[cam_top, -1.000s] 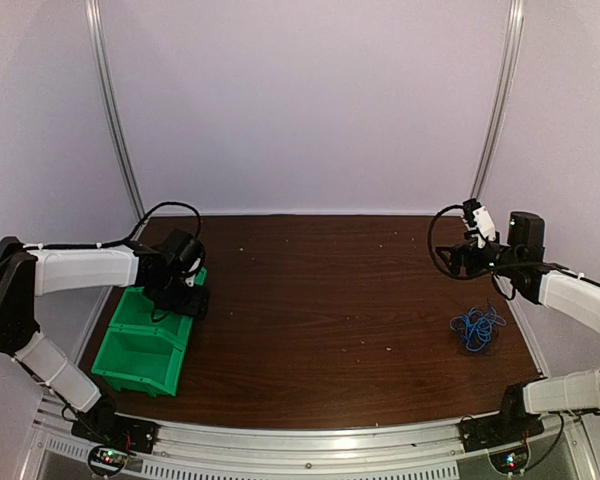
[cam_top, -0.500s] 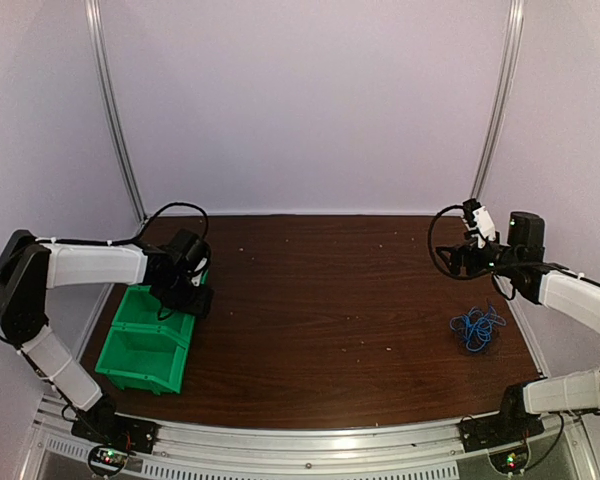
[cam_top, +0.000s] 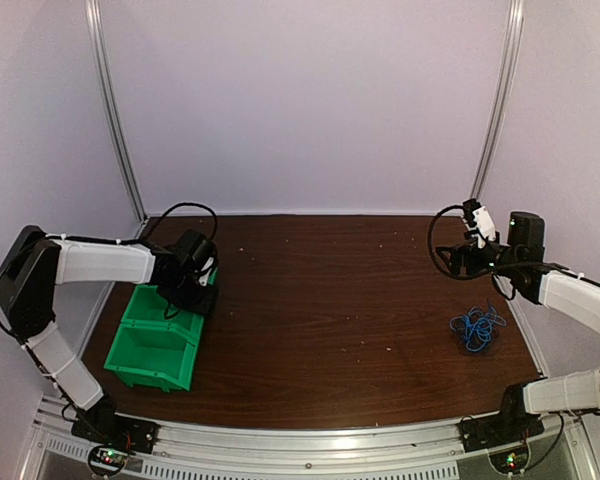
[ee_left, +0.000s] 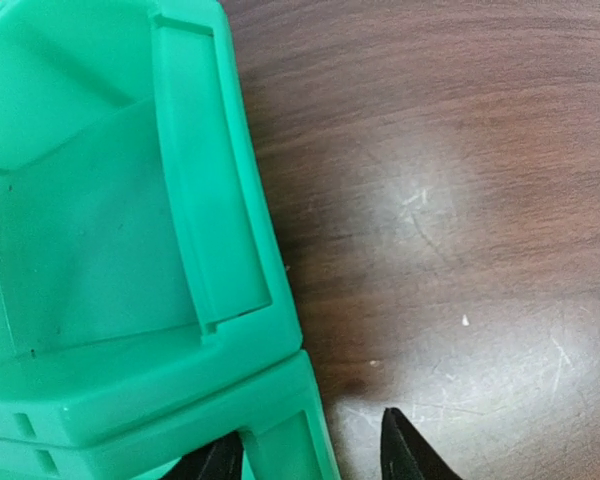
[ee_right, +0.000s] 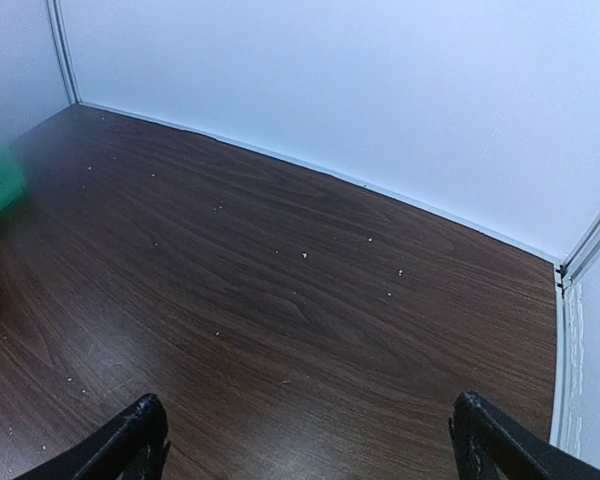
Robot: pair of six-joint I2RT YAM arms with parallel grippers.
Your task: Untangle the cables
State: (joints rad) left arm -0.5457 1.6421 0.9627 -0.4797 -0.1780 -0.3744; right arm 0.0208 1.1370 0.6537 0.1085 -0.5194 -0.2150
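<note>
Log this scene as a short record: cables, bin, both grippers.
cables: tangled heap on the right side of the table; blue one visible; untouched
bin: green, on the left side
left gripper: open, jaws astride the bin's corner wall
right gripper: open, empty, held above the table, apart from the cables

Overhead over whole table (cam_top: 330, 300), left wrist close above green bin (ee_left: 100, 250), right wrist low across table
</note>
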